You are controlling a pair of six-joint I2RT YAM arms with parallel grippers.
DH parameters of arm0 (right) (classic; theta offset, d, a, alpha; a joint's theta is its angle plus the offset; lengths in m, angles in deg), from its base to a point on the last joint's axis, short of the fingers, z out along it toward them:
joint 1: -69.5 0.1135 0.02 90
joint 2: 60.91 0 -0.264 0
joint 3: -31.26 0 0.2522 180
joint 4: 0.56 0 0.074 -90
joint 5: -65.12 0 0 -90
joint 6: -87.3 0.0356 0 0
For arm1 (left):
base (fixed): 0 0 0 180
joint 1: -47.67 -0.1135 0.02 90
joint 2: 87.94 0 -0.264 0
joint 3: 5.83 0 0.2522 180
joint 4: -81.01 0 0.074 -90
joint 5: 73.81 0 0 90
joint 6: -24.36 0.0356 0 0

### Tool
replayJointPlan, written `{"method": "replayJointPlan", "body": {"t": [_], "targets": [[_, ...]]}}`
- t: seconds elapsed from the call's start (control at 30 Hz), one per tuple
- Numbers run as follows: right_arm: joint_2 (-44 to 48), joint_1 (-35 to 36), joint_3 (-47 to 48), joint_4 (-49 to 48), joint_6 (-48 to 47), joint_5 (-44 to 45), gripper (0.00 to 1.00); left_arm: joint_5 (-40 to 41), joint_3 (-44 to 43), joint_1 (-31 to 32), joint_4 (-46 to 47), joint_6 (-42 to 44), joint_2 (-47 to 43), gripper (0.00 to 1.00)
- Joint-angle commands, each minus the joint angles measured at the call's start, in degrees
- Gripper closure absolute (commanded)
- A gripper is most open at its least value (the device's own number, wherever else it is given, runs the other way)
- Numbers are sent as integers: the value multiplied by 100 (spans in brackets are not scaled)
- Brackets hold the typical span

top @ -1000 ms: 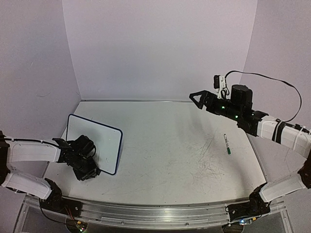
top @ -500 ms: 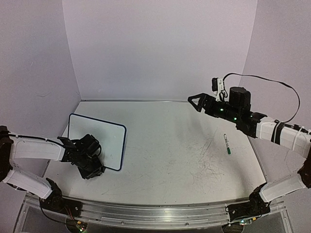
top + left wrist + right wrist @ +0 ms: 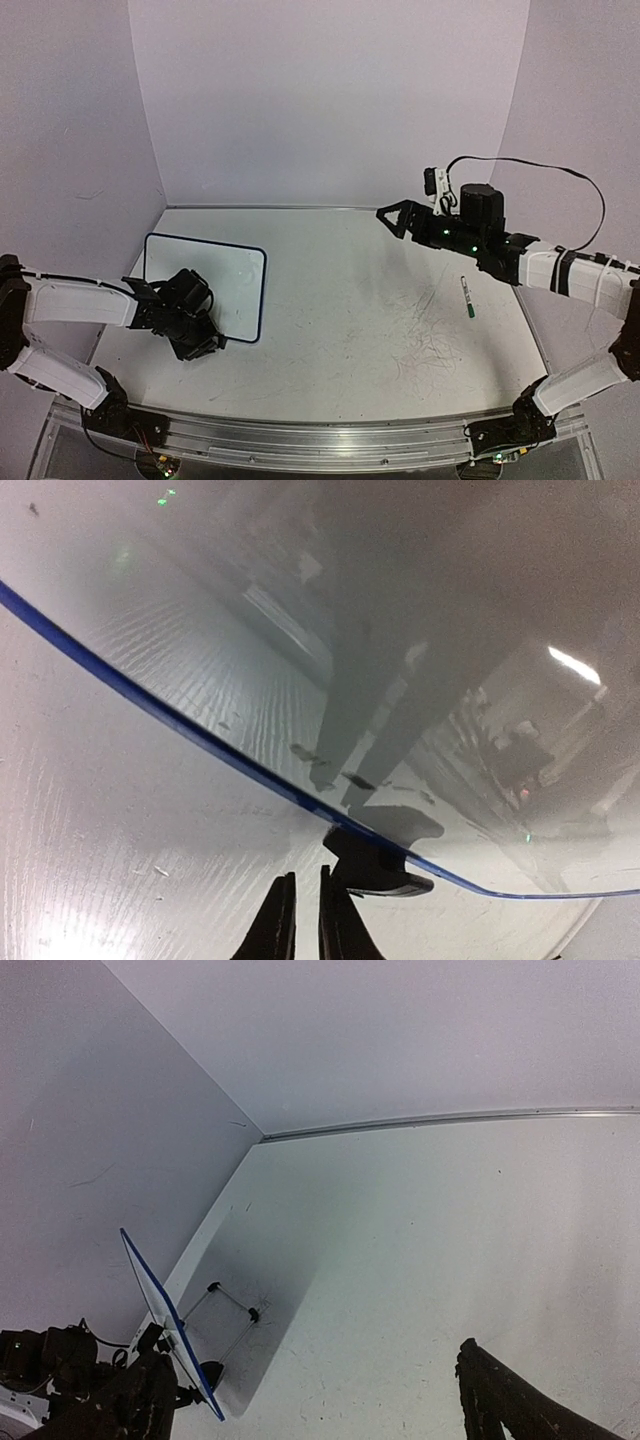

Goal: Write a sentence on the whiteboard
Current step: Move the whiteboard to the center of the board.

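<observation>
- The whiteboard (image 3: 215, 275) stands propped on its feet at the left of the top view, on the worktop (image 3: 340, 300); no green sentence shows on it yet.
- My left pincer (image 3: 306, 885) is clenched at the board's lower edge, just beside a black foot (image 3: 375, 868), with nothing visible between the jaws.
- My right pincer (image 3: 390, 217), right of centre, gapes wide and carries nothing.
- I judge the board light, stiff, thin and glossy. I'd grip the blue rim (image 3: 150, 702), not the slick face, and brace it against pen pressure.

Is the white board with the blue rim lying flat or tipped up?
Tipped up. The right wrist view shows the blue-rimmed white board edge-on and slanted, its top raised off the pale table, shadow beneath.
</observation>
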Motion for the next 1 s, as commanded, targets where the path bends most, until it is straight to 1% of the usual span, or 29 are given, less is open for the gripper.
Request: {"method": "replayJointPlan", "body": {"t": [0.0, 0.07, 0.13, 0.2, 0.3, 0.33, 0.43, 0.47, 0.57, 0.63, 0.73, 0.83, 0.93, 0.97], "targets": [[-96, 177, 61, -257, 66, 106, 2, -107, 126, 27, 388, 100, -511, 84], [-121, 260, 61, -257, 97, 129, 2, -166, 308, 26, 385, 79, -796, 82], [-146, 358, 72, -249, 111, 159, 2, -331, 448, 25, 359, 113, -1042, 78], [-140, 426, 86, -217, 111, 219, 2, -511, 534, 25, 238, 174, -1292, 71], [-40, 477, 58, -137, 105, 376, 2, -644, 542, 26, -94, 314, -1719, 65], [20, 484, 21, -127, 114, 444, 2, -639, 515, 27, -261, 367, -1889, 62], [199, 493, -112, -117, 155, 587, 2, -681, 377, 25, -695, 623, -2202, 47], [257, 494, -147, -109, 166, 606, 2, -766, 338, 29, -768, 723, -2209, 42], [438, 494, -230, -36, 165, 714, 2, -1136, 127, 25, -868, 1202, -1879, 31], [533, 494, -251, 36, 125, 785, 2, -1130, -92, 25, -1077, 1596, -1660, 25], [641, 495, -226, 192, 65, 891, 2, -752, -463, 29, -1579, 1965, -1492, 19], [693, 494, -207, 253, 23, 936, 2, -536, -544, 27, -1671, 2088, -1445, 18], [619, 500, -158, 260, -31, 911, 2, -439, -551, 25, -1656, 2164, -1211, 21], [579, 496, -125, 261, -49, 895, 2, -405, -575, 25, -1649, 2225, -1119, 25]]}}
